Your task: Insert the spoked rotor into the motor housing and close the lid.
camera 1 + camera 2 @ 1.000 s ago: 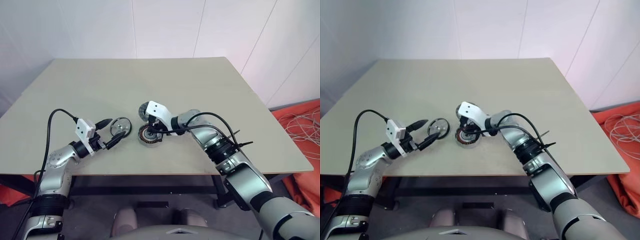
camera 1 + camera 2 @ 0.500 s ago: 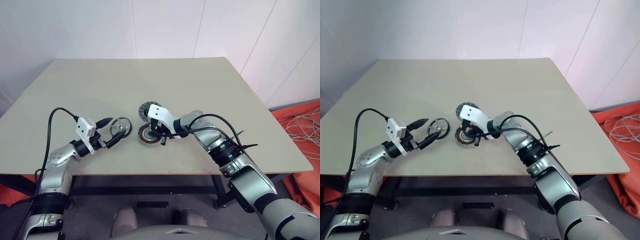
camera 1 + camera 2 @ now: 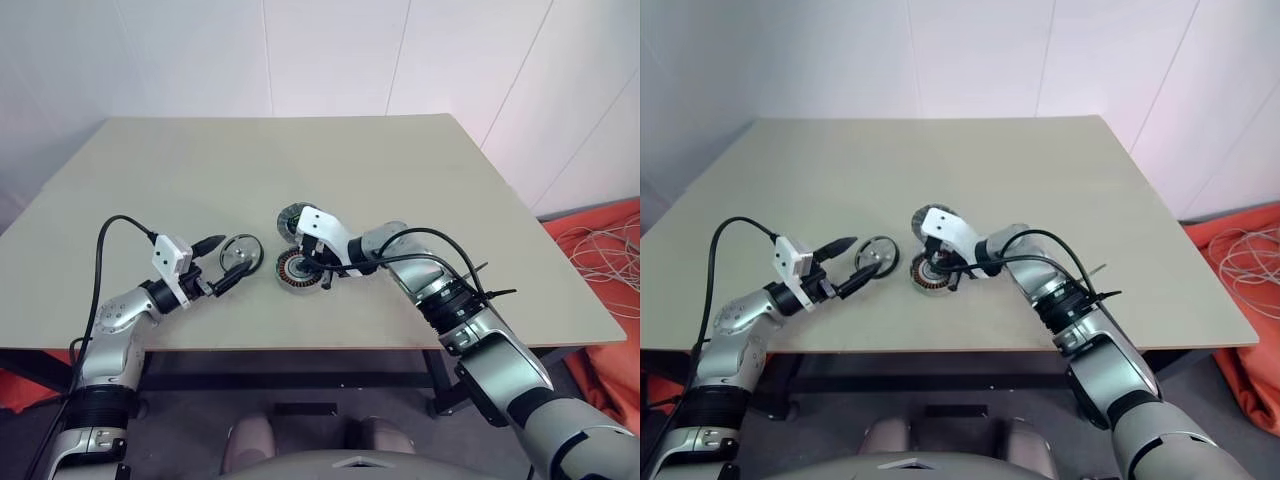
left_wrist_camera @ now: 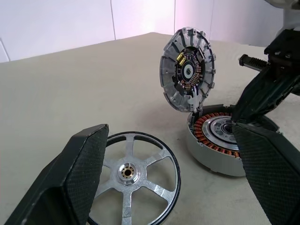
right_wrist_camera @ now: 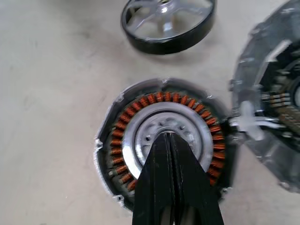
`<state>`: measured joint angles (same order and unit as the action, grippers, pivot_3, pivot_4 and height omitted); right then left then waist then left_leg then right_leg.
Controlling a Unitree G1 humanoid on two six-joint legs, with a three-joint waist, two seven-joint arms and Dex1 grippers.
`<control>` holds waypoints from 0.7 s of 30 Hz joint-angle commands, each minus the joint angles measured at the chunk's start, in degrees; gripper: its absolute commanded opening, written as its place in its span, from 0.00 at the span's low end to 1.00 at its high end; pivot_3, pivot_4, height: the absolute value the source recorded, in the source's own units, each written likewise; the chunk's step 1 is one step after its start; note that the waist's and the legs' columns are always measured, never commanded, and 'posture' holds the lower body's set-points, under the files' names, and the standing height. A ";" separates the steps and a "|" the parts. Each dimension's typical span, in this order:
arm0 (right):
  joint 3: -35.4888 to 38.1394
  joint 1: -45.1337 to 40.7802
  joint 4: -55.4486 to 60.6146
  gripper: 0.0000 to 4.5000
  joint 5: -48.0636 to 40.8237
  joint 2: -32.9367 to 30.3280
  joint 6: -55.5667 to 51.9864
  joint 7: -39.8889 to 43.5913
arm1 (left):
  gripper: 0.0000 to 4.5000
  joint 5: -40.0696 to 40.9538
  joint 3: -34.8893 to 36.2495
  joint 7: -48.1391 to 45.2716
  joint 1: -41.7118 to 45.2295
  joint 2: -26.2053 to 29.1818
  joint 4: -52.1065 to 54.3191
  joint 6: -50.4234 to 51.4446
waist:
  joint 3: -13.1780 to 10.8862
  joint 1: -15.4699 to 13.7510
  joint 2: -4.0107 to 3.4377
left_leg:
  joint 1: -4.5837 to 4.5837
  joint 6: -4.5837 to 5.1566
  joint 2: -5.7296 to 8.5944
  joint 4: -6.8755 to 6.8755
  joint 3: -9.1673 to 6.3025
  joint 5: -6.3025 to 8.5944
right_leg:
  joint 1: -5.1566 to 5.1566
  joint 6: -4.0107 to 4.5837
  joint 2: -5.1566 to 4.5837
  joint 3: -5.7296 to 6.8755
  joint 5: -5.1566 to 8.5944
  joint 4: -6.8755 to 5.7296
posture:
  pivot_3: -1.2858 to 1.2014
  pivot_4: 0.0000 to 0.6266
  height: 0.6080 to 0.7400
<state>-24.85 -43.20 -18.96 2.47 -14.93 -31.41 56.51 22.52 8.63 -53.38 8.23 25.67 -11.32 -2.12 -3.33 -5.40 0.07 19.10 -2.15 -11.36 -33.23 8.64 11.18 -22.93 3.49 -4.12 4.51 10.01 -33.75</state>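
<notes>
On the tabletop (image 3: 400,170) the motor housing (image 4: 220,143) lies flat with its coppery windings facing up. The lid (image 4: 187,69) stands tilted on edge at the housing's far side, its inner face with a circuit board turned toward the left arm. The spoked rotor (image 4: 132,180) lies flat just beside the housing, toward the robot's left. The left hand (image 3: 221,263) is released, its two fingers spread wide on either side of the rotor without gripping it. The right hand (image 5: 174,140) is clenched with nothing between its fingers, its tips over the housing's silver centre
</notes>
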 commanded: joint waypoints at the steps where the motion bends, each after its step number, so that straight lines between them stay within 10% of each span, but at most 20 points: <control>1: 1.79 -1.92 -0.39 0.01 -0.39 0.69 2.13 -1.67 | 1.00 0.27 0.50 0.05 0.78 0.27 0.89 -0.93 | 0.00 0.04 0.00 | 0.00 0.00 0.00 0.01 0.01 0.00 | -0.01 0.00 0.00 0.00 0.00 0.00 | 0.52 0.00 1.00; 21: -0.16 -0.33 -6.11 0.01 1.78 1.83 6.75 -2.97 | 1.00 0.21 0.55 0.08 0.79 0.30 0.68 -0.97 | 0.00 0.08 0.00 | -0.05 0.00 0.00 0.01 0.01 0.00 | 0.05 0.00 0.00 0.00 0.00 0.00 | 0.52 0.00 1.00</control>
<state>-25.32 -43.14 -24.95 4.12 -13.33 -24.69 53.55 22.52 8.63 -53.39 8.22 25.67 -11.32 -2.12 -3.33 -5.31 0.07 19.06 -2.15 -11.36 -33.21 8.65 11.18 -22.88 3.49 -4.12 4.51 10.01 -33.75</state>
